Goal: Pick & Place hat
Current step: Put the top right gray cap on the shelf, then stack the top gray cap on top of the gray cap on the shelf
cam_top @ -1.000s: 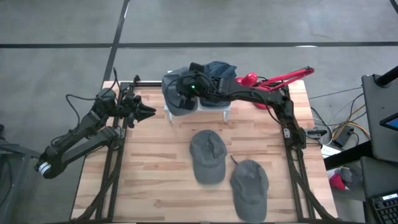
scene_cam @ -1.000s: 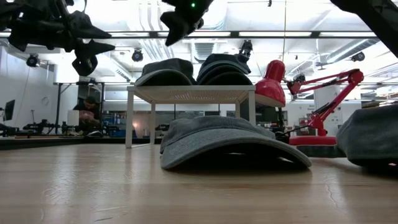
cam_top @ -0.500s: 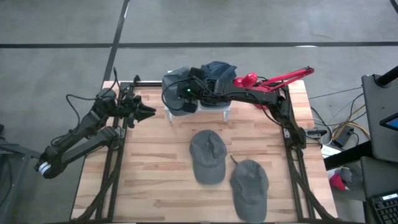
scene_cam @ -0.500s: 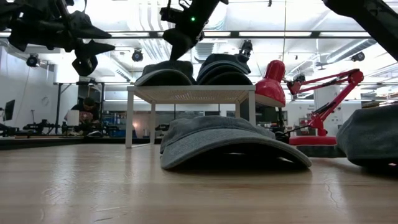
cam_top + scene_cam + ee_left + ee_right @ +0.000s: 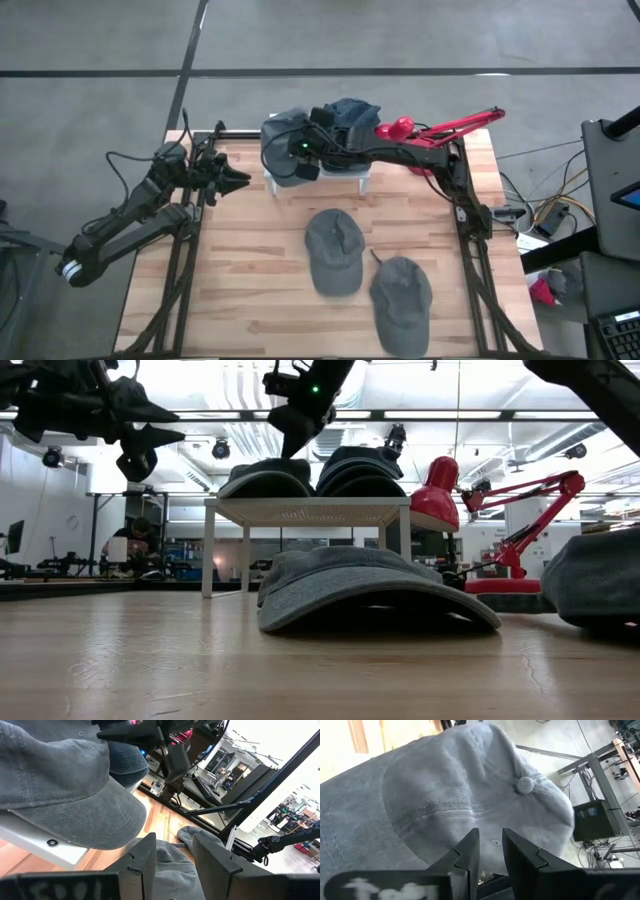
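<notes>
Nearest the desk's [image 5: 250, 290] front edge, toward its right side, lies a grey cap [image 5: 401, 290], crown up. Just behind it, around the desk's middle, a second grey cap [image 5: 334, 250] lies flat, the two nearly touching; in the low view this middle cap [image 5: 375, 595] fills the centre.

Near the back edge stands a small white rack [image 5: 362, 176] with slim legs. On it sit more hats: a grey hat [image 5: 281, 140] on the rack's left end and a dark blue hat [image 5: 352, 112] in a stack beside it. A red desk lamp [image 5: 440, 128] stands at the back right corner.

The right pincer [image 5: 298, 165] hangs just above the grey hat on the rack; in its wrist view the fingers [image 5: 470, 852] stand a narrow gap apart, with the hat's crown and top button right before them and nothing pinched between them.

The left pincer [image 5: 240, 180] waits in the air over the desk's back left part, fingers [image 5: 145, 862] slightly spread and holding nothing, pointed toward the rack.
</notes>
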`<state>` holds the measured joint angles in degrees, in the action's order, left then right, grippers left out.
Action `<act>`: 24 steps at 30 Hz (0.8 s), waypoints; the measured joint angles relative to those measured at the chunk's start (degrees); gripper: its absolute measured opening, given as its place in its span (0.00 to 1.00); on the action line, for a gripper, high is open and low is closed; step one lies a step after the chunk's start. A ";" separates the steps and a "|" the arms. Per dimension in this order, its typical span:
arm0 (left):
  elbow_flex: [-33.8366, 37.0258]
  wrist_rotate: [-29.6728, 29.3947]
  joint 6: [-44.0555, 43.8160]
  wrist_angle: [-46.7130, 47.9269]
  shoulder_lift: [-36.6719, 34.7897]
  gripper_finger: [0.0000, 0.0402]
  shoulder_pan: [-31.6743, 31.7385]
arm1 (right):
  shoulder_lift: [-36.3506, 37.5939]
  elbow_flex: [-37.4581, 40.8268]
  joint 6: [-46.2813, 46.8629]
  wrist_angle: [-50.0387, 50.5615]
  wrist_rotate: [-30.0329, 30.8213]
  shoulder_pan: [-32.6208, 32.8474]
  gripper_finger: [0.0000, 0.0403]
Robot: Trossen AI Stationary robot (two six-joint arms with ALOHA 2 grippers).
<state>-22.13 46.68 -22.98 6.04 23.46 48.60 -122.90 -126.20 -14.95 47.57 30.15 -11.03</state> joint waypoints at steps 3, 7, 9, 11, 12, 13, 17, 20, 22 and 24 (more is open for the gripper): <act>0.00 0.00 0.01 0.00 0.00 0.31 0.00 | 1.21 0.01 0.00 -0.29 -0.01 0.07 0.21; 0.00 0.03 0.82 0.00 -0.02 0.31 0.02 | 2.95 -0.01 0.03 -0.41 0.02 0.58 0.23; 0.00 0.45 1.35 0.00 -0.02 0.31 0.04 | 3.85 -0.01 0.01 -0.20 0.02 1.04 0.24; 0.00 1.25 2.00 0.00 -0.02 0.31 0.04 | 4.83 -0.01 0.02 0.01 -0.02 1.72 0.25; 0.00 2.02 2.34 0.00 -0.02 0.31 0.04 | 5.34 -0.01 -0.01 0.46 -0.05 2.14 0.25; 0.00 2.98 2.74 0.02 -0.02 0.31 0.04 | 5.77 -0.01 0.01 0.79 -0.05 2.63 0.26; 0.00 8.66 4.76 -0.01 -0.04 0.31 0.02 | 7.79 -0.01 0.66 6.01 -0.35 4.61 0.27; 0.00 12.68 5.74 -0.01 -0.18 0.31 0.00 | 8.82 -0.01 4.50 11.48 -0.65 6.30 0.27; 0.00 14.47 6.26 0.00 -0.30 0.31 0.00 | 9.44 -0.01 8.36 15.62 -0.77 7.51 0.27; 0.00 15.33 6.45 0.00 -0.69 0.31 0.00 | 10.04 -0.01 12.60 19.76 -0.83 8.67 0.27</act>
<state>-22.13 62.00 -16.53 6.04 22.77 48.60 -112.85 -126.21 -2.35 67.33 29.32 -2.36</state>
